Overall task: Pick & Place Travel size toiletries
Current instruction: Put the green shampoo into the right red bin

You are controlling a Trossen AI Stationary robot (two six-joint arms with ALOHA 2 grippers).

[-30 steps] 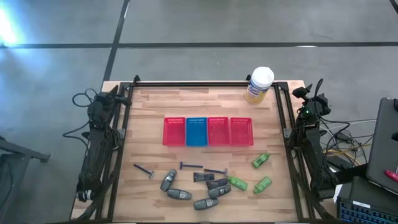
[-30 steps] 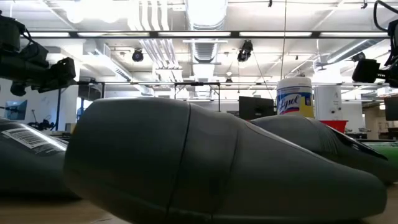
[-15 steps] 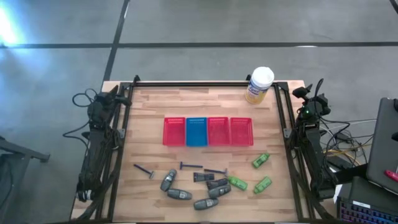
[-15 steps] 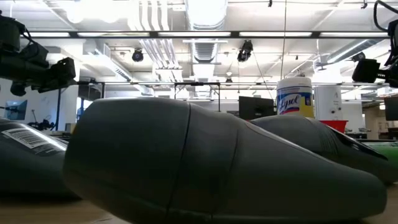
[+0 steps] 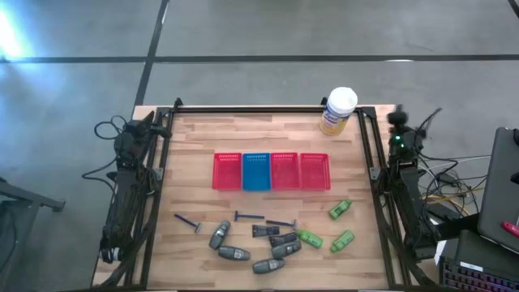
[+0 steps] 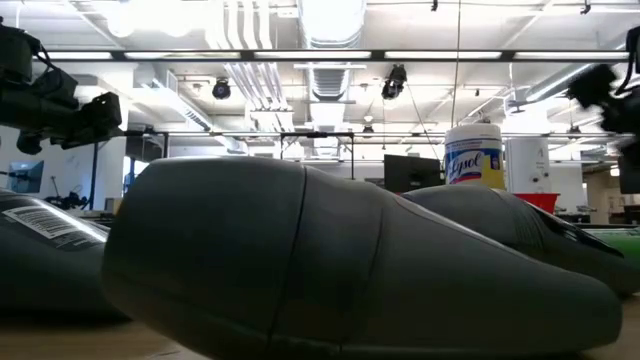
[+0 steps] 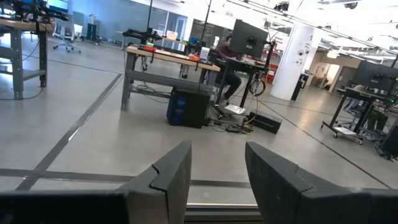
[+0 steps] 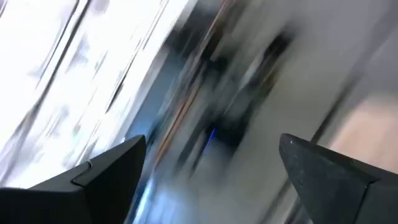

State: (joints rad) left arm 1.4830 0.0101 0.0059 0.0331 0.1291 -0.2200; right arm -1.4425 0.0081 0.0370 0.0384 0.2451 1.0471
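The toiletries lie near the table's near edge in the high view: three green bottles (image 5: 340,209) (image 5: 309,238) (image 5: 342,240), several grey oval bottles (image 5: 233,254), small dark bottles (image 5: 265,230) and thin razors (image 5: 188,221) (image 5: 248,216). In the low view one grey bottle (image 6: 300,260) fills the foreground. My left gripper (image 7: 217,177) is open, folded at the table's left edge (image 5: 136,134), far from all of them. My right gripper (image 8: 211,180) is open at the right edge (image 5: 399,130), blurred in motion.
A row of mesh baskets, red (image 5: 227,171), blue (image 5: 256,171), red (image 5: 285,171) and red (image 5: 315,171), sits mid-table. A white-and-yellow canister (image 5: 338,111) stands at the far right corner. Bare wood lies between baskets and toiletries. A laptop (image 5: 501,186) sits off the right side.
My right arm's wrist has started to swing at the table's right edge: its head is blurred in the high and low views and has shifted slightly toward the table. Nothing on the table has moved.
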